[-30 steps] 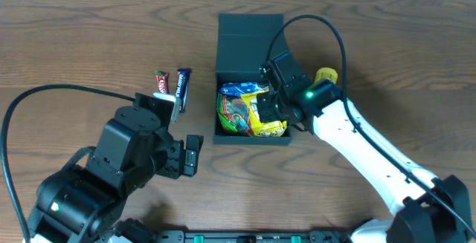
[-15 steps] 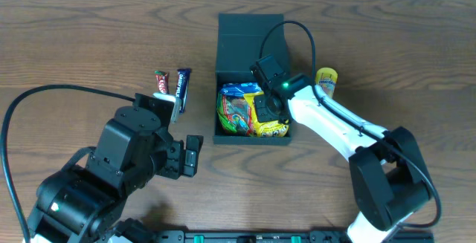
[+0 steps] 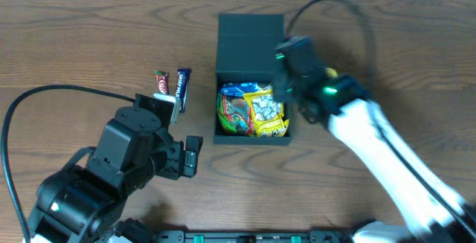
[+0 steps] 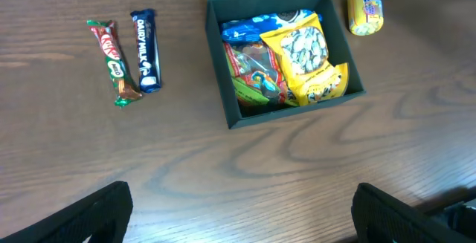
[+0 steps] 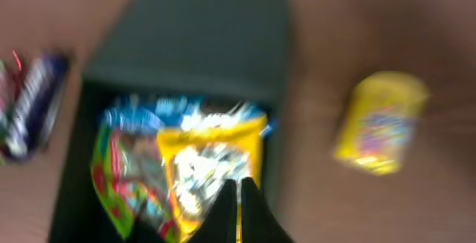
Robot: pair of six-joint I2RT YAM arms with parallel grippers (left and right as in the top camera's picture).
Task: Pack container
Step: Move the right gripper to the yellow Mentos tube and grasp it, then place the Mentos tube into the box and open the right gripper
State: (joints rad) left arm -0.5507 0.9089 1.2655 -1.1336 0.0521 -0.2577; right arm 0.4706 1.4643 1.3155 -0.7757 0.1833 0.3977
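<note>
The right pincer (image 5: pixel 239 189) hung above the open container (image 5: pixel 208 27), over the packets inside it. Its two dark fingers (image 5: pixel 225 213) were pressed together, with nothing between them. This wrist view was blurred, so finer detail could not be told.

The left pincer (image 4: pixel 242 192) was spread wide and held nothing. Its fingers showed only at the two lower corners of its own view, above the bare wood of the table (image 4: pixel 297 161), on the near side of the container.

The container, a dark teal-green square box, stood in the middle of the table, and its flap lid (image 3: pixel 251 35) was laid back on the far side. Inside, a yellow packet (image 4: pixel 309 57) with a picture of pale seeds lay on top at the right. A green and red packet (image 4: pixel 253 79) lay at the left, and a blue packet (image 4: pixel 249 29) lay against the far wall. The writing on these three could not be read.

A small yellow pack (image 4: pixel 364 5) lay on the table to the right of the far corner of the container, near it but not touching. Its label had purple-blue print, but the letters were too small to read.

To the left, well apart from the container, two bars lay side by side. One was a red bar (image 4: pixel 113 59) with a green end, and its white logo appeared to read "KitKat". Just beside it lay a dark blue bar (image 4: pixel 145 50) with the white words "DAIRY MILK".
</note>
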